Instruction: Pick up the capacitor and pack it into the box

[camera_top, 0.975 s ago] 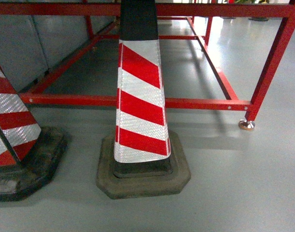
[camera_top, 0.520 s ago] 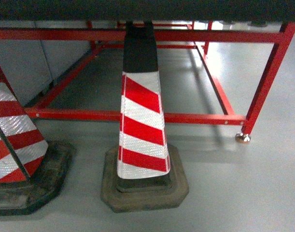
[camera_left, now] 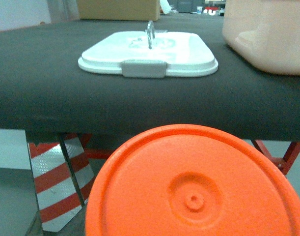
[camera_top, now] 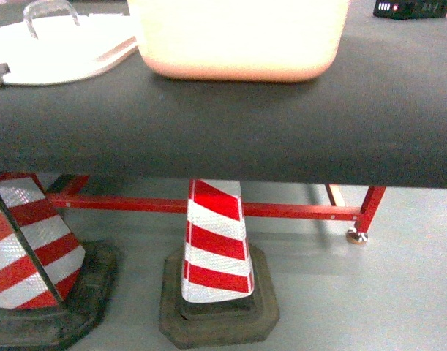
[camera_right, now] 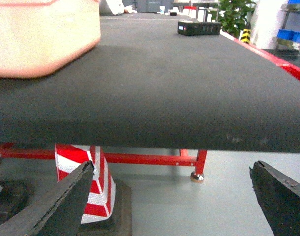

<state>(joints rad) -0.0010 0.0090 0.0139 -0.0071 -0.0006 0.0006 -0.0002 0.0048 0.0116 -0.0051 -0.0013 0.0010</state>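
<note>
I see the pink box (camera_top: 241, 36) on the black table (camera_top: 282, 124), its white lid (camera_left: 147, 51) off beside it on the left. My right gripper (camera_right: 174, 196) hangs spread wide below the table edge; the left one I cannot judge. No capacitor shows.

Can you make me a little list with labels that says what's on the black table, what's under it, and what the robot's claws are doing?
table: black top on a red frame
box: pale pink tub, lid off
lid: white, with grey latch and handle, flat on the table left of the box
far object: small black device near the table's back edge
under table: red-and-white striped cones on the floor
left claw: hidden; an orange disc fills the left wrist view
right claw: open, holding nothing, below table edge
capacitor: none visible
</note>
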